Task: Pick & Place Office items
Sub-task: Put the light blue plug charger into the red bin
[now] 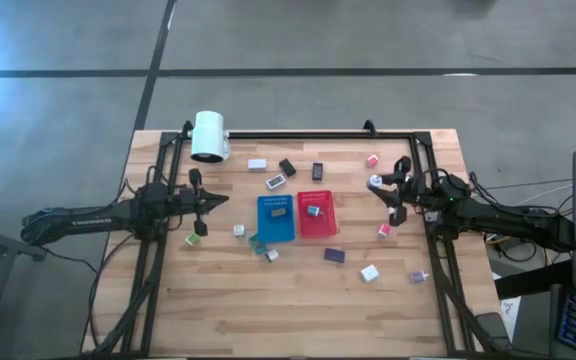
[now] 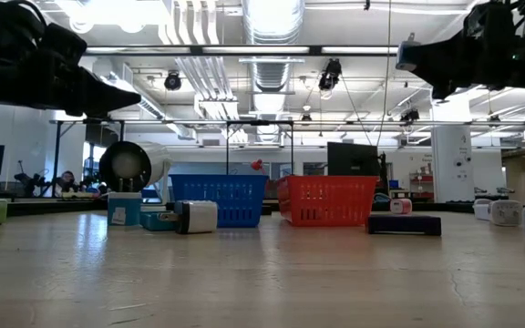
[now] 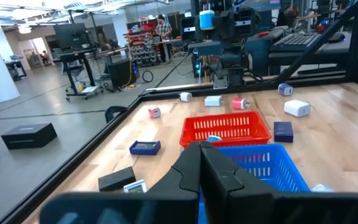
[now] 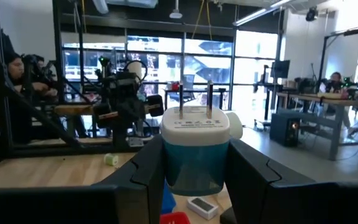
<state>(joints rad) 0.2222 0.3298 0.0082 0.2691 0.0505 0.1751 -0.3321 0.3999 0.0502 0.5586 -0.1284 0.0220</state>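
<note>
Wooden tabletop (image 1: 298,310) with a black frame around it, and the office items are scattered right across the boards. At the centre sit two little baskets side by side, the blue tray (image 1: 276,219) and the red tray (image 1: 316,214), each with a small piece already inside. Around them lie loose bits: a white block (image 1: 369,272) and a dark blue block (image 1: 334,255) on the near side, a pink-red piece (image 1: 383,230) beside the right arm, a black clip (image 1: 287,167) and a white piece (image 1: 257,164) on the far side, and a green piece (image 1: 192,239) close to the left arm. A big white lamp head (image 1: 210,136) lies at the far left corner.

Over on the right, the right gripper (image 4: 194,168) is up in the air above the table's right side, fingers clamped on a white and teal plug adapter (image 4: 193,149), prongs pointing up. That item is well off the wood, short of the red tray.

On the left, the left gripper (image 1: 223,200) hangs above the boards just left of the blue tray, fingers pinched fully together, nothing between them.
</note>
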